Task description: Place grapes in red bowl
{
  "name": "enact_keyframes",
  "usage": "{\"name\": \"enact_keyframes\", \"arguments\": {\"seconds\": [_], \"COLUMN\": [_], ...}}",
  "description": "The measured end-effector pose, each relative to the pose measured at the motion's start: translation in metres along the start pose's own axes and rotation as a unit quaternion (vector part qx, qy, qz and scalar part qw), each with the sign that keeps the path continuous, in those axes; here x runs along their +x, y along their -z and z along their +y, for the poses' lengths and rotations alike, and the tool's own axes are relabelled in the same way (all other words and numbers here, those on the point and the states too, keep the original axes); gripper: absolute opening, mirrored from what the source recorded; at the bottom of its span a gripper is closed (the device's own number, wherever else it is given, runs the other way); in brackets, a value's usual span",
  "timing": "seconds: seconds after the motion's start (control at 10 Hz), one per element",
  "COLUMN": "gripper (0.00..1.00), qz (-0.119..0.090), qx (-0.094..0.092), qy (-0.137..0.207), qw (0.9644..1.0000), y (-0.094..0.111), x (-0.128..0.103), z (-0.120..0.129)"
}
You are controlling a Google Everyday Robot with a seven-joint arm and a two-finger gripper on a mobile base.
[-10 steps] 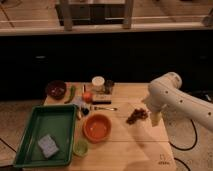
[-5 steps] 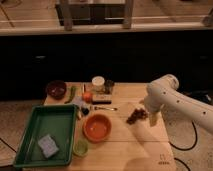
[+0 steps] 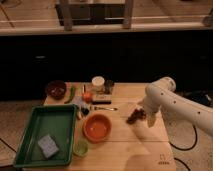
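Observation:
The grapes [image 3: 133, 118], a small dark lumpy bunch, lie on the wooden table [image 3: 120, 150] to the right of the middle. The white arm reaches in from the right, and my gripper [image 3: 143, 113] is at its lower end, above the bunch's right side and open. Its tips do not touch the grapes. The red bowl [image 3: 85, 128], round, orange-red and glossy, stands empty a short way to the left of the grapes.
A green tray [image 3: 30, 125] with a blue-grey sponge [image 3: 48, 146] fills the table's left. A light-green cup [image 3: 80, 147] stands beside it. Behind are a maroon bowl [image 3: 56, 89], a green vegetable [image 3: 71, 94], a white jar [image 3: 98, 82], a dark can [image 3: 108, 86] and a small orange fruit [image 3: 87, 96].
The arm has come down a little towards the grapes and the bunch lies at the same spot.

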Motion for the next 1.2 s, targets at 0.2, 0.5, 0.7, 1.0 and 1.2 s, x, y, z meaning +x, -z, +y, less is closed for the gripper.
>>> {"name": "enact_keyframes", "arguments": {"seconds": [0.2,0.5,0.7,1.0,1.2], "gripper": [0.8,0.8,0.8,0.8,0.8], "qz": [-0.004,-0.009,-0.012,-0.021,-0.027], "qx": [-0.002,-0.005,-0.008,-0.015,-0.014], "qy": [0.005,0.018,0.022,0.028,0.033], "qw": [1.0,0.9998,0.9996,0.9993,0.999], "y": [-0.007,-0.019,-0.023,-0.038,-0.043], "x": [-0.001,-0.001,0.0,0.002,0.001], "z": [-0.002,-0.007,-0.009,-0.008,-0.012]}}
